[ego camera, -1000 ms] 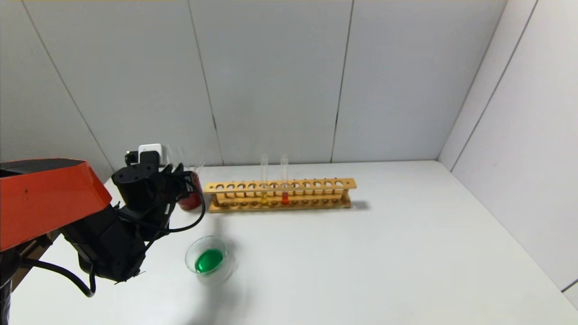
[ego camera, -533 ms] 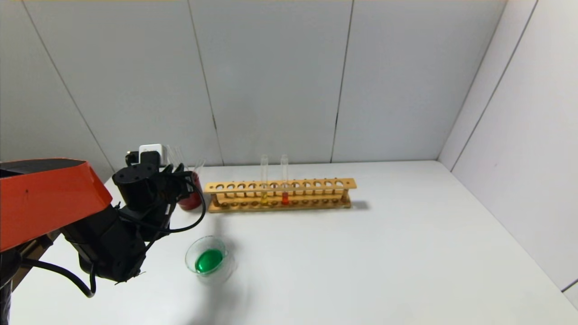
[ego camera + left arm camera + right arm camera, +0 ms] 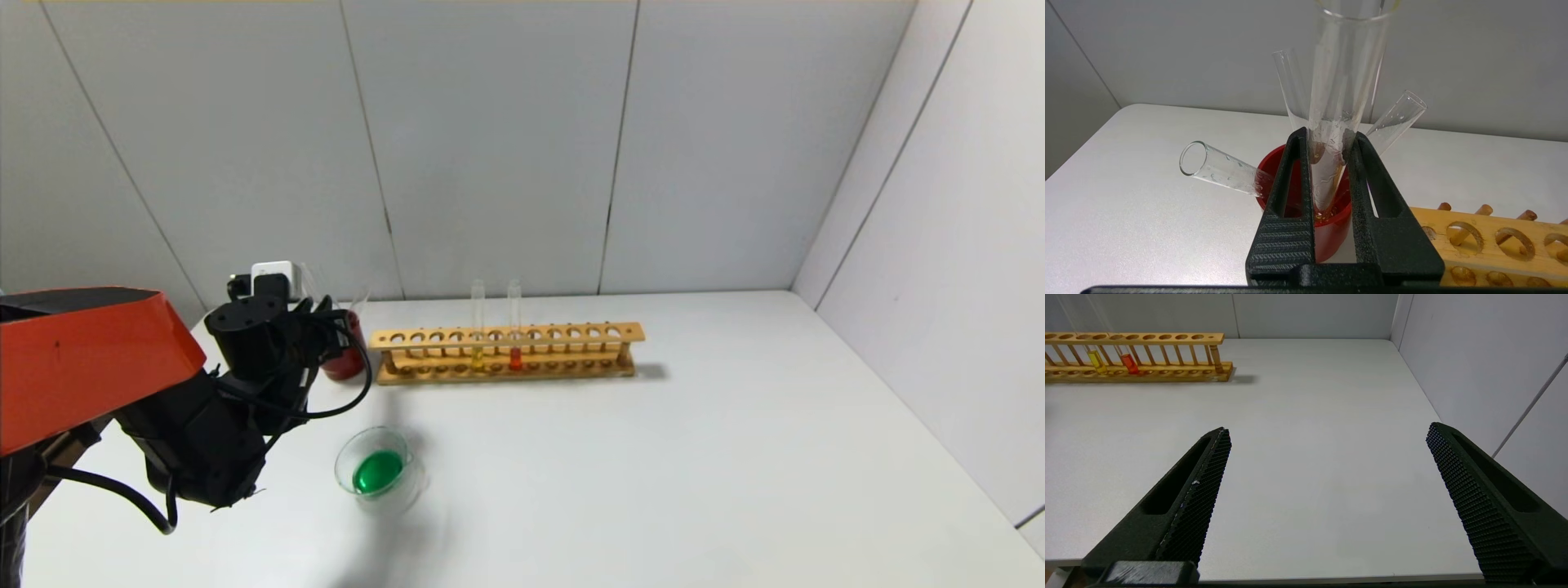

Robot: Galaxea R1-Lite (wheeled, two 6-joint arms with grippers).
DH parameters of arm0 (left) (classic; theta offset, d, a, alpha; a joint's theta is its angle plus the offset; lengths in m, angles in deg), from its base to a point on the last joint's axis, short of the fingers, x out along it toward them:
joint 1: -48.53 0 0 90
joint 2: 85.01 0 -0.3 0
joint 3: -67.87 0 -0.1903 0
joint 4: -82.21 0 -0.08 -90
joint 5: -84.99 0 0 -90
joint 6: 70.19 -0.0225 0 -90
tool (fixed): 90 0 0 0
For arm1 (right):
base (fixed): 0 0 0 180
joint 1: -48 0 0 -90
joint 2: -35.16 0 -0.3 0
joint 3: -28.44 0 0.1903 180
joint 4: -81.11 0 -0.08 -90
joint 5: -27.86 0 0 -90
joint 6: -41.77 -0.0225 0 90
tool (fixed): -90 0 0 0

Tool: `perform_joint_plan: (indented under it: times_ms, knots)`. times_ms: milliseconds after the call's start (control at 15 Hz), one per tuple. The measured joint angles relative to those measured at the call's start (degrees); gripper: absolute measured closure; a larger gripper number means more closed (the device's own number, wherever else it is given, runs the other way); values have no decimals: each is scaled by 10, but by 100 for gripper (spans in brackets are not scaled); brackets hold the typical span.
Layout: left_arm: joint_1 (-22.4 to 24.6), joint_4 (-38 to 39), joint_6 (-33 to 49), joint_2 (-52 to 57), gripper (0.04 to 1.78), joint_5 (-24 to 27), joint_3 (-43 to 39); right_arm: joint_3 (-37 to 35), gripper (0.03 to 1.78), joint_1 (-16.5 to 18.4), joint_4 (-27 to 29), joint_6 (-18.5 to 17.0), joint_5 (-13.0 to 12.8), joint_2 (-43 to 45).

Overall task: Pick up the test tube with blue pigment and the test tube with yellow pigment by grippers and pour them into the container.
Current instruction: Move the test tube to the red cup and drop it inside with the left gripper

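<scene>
My left gripper [image 3: 1327, 136] is shut on an empty, droplet-streaked test tube [image 3: 1345, 73], held upright with its round bottom dipping into a dark red cup [image 3: 1331, 237]. In the head view that gripper [image 3: 328, 325] sits at the cup [image 3: 347, 363], back left. The test tube with yellow pigment [image 3: 478, 331] [image 3: 1097, 361] stands in the wooden rack [image 3: 571, 333]. No tube with blue pigment shows. The container [image 3: 408, 490], a clear glass dish, holds green liquid in front of the cup. My right gripper [image 3: 1329, 428] is open over bare table near the front edge.
A tube of red-orange liquid [image 3: 514, 331] [image 3: 1129, 363] stands beside the yellow one. Three other empty tubes [image 3: 1216, 167] [image 3: 1292, 87] [image 3: 1396, 118] lean in the red cup. A white block [image 3: 273, 271] sits on top of my left gripper. Grey walls close the back and right.
The left arm has crept a touch to the right with the tube still gripped; nothing else differs.
</scene>
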Motion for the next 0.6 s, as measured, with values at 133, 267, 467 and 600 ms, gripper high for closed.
perform_joint_plan:
  times_ms: [133,267,467,600]
  knots:
    - [3,0,0,-3,151,2,5,0,6,0,0,0,0,0]
    - [4,0,1,-6,151,2,9,0,6,0,0,0,0,0]
    - [4,0,0,-10,150,2,12,0,6,0,0,0,0,0]
    - [5,0,0,-10,143,2,13,0,6,0,0,0,0,0]
